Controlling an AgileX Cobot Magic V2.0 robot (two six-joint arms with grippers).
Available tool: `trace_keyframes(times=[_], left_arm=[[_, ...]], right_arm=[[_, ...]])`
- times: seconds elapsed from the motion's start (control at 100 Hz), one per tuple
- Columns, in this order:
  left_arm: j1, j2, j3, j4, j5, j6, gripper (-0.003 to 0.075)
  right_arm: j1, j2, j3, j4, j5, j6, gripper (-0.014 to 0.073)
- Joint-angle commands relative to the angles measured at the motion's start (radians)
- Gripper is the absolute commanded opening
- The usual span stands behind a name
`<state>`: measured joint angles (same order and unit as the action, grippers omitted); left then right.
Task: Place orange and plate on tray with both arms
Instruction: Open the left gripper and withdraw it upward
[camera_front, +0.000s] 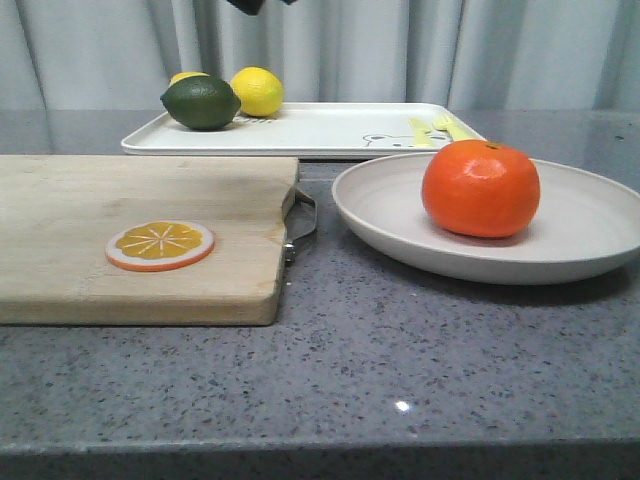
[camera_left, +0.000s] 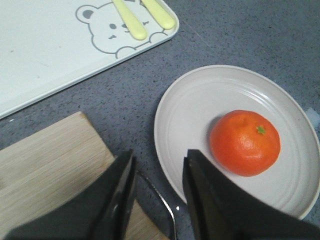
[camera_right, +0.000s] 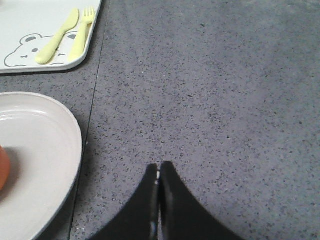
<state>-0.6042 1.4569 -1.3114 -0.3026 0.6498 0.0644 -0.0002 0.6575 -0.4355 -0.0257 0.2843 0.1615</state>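
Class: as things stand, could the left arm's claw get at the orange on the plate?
Probably yes. The left claw is open above the plate rim, and nothing lies between it and the orange.

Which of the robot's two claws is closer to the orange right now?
Left, I think. The left gripper hangs open above the plate's near rim, with the orange just beyond. The right gripper is shut over bare counter beside the plate, with only the orange's edge in its view.

The orange (camera_front: 481, 188) looks glossy with dimpled skin — the plate (camera_front: 560, 245) is smooth and matt. Tray (camera_front: 330, 131) has a smooth, plastic-looking white finish. Cutting board (camera_front: 140, 235) is pale grained wood with a metal handle (camera_front: 304, 215) — countertop (camera_front: 400, 370) is speckled grey stone.
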Motion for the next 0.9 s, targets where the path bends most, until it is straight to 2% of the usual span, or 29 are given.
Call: trace_keyframes(times=[0.0,0.28,0.55,0.62,0.81,0.89], left_arm=[[0.016,-0.106,0.046,-0.008,-0.102,-0.006,0.0149],[0.043,-0.316,0.289,-0.004,-0.182,-0.006,-0.0011],[0.043,-0.508,0.489,-0.002,-0.25,-0.006,-0.0019],[0.043,-0.56,0.537,0.0,-0.265,-0.006,-0.0019],[0.043,-0.662,0.623,0.002,-0.287,-0.006,-0.0019],[0.043,-0.694,0.652,0.002,-0.287,-0.006,-0.0019]], right_arm=[[0.002,0.01,-0.054,-0.001,-0.044,-0.002,-0.0059],[0.036,0.1,-0.138,-0.001,0.088,-0.002,-0.0059],[0.096,0.241,-0.253,-0.001,0.183,-0.003,-0.0048],[0.1,0.284,-0.292,-0.001,0.221,-0.005,0.0005],[0.111,0.395,-0.398,0.019,0.309,-0.01,0.0287],[0.111,0.441,-0.444,0.042,0.35,-0.013,0.0342]])
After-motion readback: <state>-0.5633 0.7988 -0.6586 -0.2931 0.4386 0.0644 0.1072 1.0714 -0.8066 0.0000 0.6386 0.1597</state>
